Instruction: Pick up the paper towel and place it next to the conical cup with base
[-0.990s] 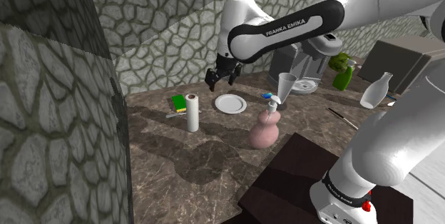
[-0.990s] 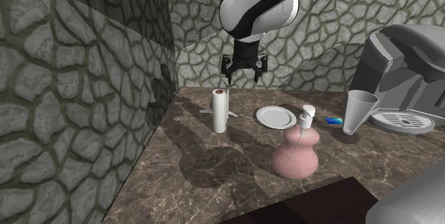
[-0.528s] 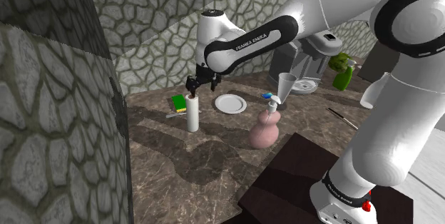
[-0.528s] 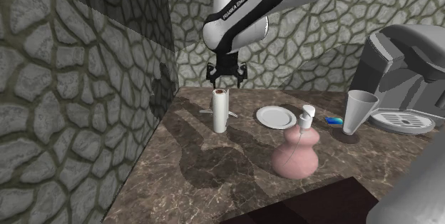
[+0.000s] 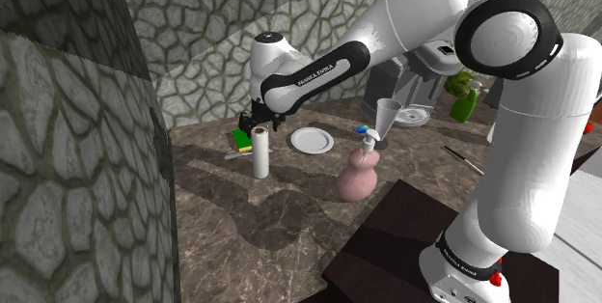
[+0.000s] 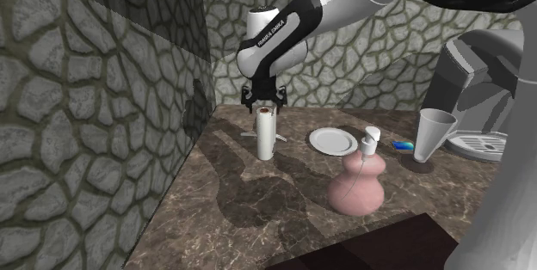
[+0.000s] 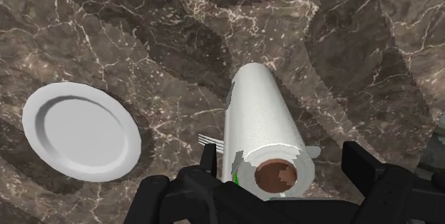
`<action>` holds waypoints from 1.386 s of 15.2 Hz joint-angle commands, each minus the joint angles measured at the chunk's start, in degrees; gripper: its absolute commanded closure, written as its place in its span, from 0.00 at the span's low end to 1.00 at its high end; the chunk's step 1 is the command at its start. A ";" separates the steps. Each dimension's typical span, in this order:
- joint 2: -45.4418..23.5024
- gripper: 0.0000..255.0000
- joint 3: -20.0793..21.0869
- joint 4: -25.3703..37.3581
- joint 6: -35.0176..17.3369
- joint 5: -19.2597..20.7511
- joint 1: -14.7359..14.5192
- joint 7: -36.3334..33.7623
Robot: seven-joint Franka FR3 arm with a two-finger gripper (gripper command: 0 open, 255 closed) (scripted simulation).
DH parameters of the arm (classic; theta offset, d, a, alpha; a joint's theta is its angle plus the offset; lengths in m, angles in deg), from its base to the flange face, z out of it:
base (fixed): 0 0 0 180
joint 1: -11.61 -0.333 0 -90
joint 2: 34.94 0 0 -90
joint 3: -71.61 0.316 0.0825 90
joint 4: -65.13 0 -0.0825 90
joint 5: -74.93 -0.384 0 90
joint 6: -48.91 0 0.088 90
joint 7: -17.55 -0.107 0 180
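Marbled counter (image 5: 289,205) by stone walls (image 5: 212,41): paper towel roll (image 5: 259,153) stands upright, well apart from conical cup (image 5: 388,116), w/ gripper (image 5: 257,123) spread open astride its top end, prob. lined up to clamp it.

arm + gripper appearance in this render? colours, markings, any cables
The arm has glossy white links with dark bands at the joints. One black segment carries white FRANKA EMIKA lettering. The gripper is all black, with two blocky fingers. A black ring circles the foot, with a small red spot beside it. No loose cables visible.
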 commanded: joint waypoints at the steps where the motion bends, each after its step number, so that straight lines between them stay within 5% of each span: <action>1: -1.14 0.00 -0.23 -0.11 -1.25 0.48 -0.05 -0.33; 11: -2.59 0.00 -0.52 -0.08 -2.64 1.05 -0.14 -0.70; 12: -2.59 1.00 -0.52 -0.08 -2.64 1.05 -0.14 -0.70; 21: -2.60 1.00 -0.52 -0.08 -2.65 1.05 -0.14 -0.70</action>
